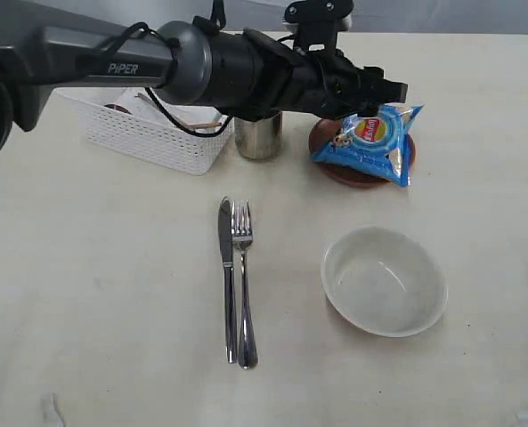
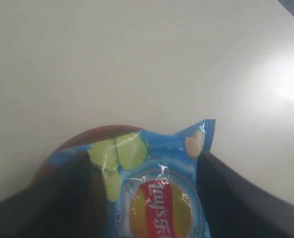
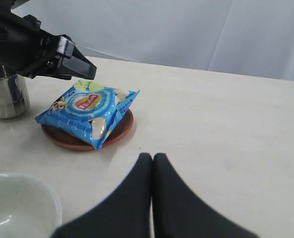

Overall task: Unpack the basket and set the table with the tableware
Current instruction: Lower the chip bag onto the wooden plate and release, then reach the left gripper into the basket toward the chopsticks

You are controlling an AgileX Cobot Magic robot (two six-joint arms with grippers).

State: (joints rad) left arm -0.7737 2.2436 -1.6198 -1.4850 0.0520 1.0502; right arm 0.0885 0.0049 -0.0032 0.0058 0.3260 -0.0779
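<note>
The blue chip bag (image 1: 370,142) lies on the small brown plate (image 1: 361,176) at the back of the table (image 1: 112,294). My left gripper (image 2: 144,163) reaches across over the bag, open, one dark finger (image 2: 221,198) on each side of it. The bag (image 3: 87,111) rests flat on the plate (image 3: 118,133). A steel cup (image 1: 259,135) stands between the plate and the white basket (image 1: 157,144); the arm hides most of the basket's inside. Knife (image 1: 227,276) and fork (image 1: 244,285) lie side by side mid-table. The cream bowl (image 1: 384,280) stands right of them. My right gripper (image 3: 152,157) is shut and holds nothing, high over bare table.
The left arm (image 1: 201,67) stretches from the far left across the basket and cup. A pale curtain (image 3: 186,29) hangs behind the table's far edge. Bare tabletop stretches along the front and left of the cutlery.
</note>
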